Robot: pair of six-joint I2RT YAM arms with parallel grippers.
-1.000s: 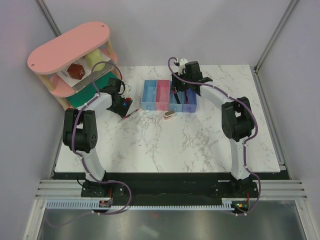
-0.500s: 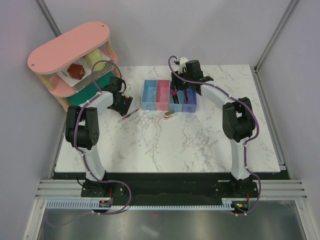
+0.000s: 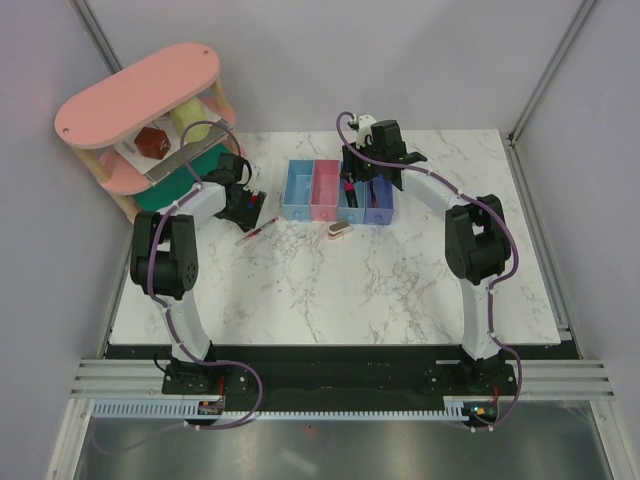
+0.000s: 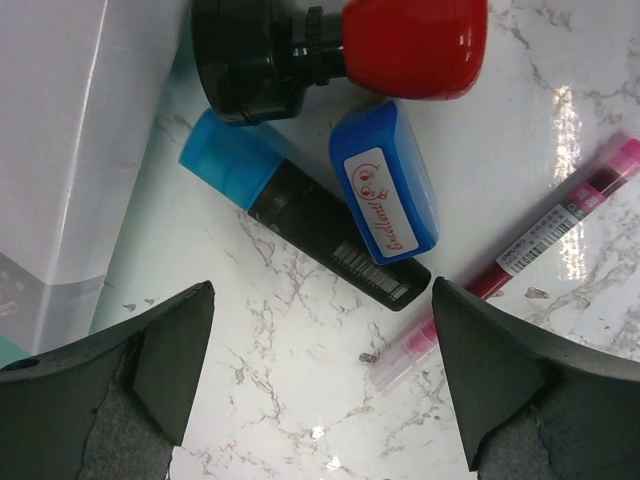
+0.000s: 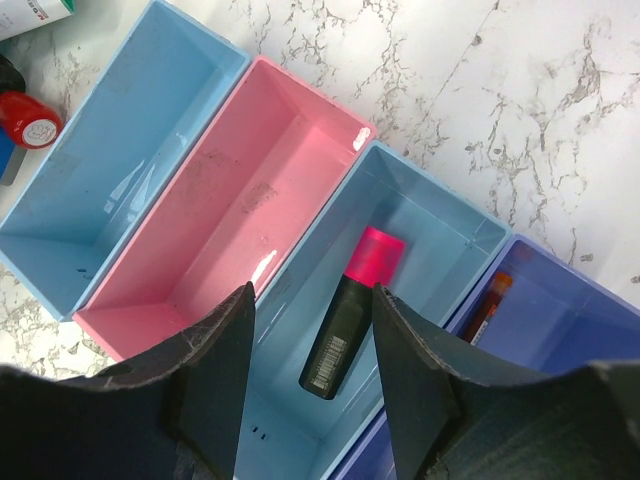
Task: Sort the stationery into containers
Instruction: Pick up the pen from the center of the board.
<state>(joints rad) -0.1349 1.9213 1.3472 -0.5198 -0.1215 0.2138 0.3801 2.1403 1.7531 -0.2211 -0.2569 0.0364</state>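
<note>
On the marble desk (image 3: 330,290), a pink bin (image 3: 325,190) sat second in a row of four small bins. A light blue bin (image 3: 298,190) touched the pink bin's left side, another light blue bin (image 5: 430,220) touched its right side, and a violet-blue bin (image 5: 570,330) came one place further right. The right end effector (image 5: 312,300) hovered just right of the pink bin, jaws spread and empty, above a black marker with a pink cap (image 5: 350,325) lying inside that neighbouring blue bin. A thin red item (image 5: 487,305) lay in the violet-blue bin. Left of the pink bin, beyond the first blue bin, the left end effector (image 4: 320,330) hung released over a cluster of loose stationery: a black and red stamp (image 4: 340,45), a small blue stamp (image 4: 385,195), a black tube with a blue cap (image 4: 300,215) and a thin red pen (image 4: 530,250). A beige stapler-like block (image 3: 338,230) lay on the desk just in front of the pink bin.
</note>
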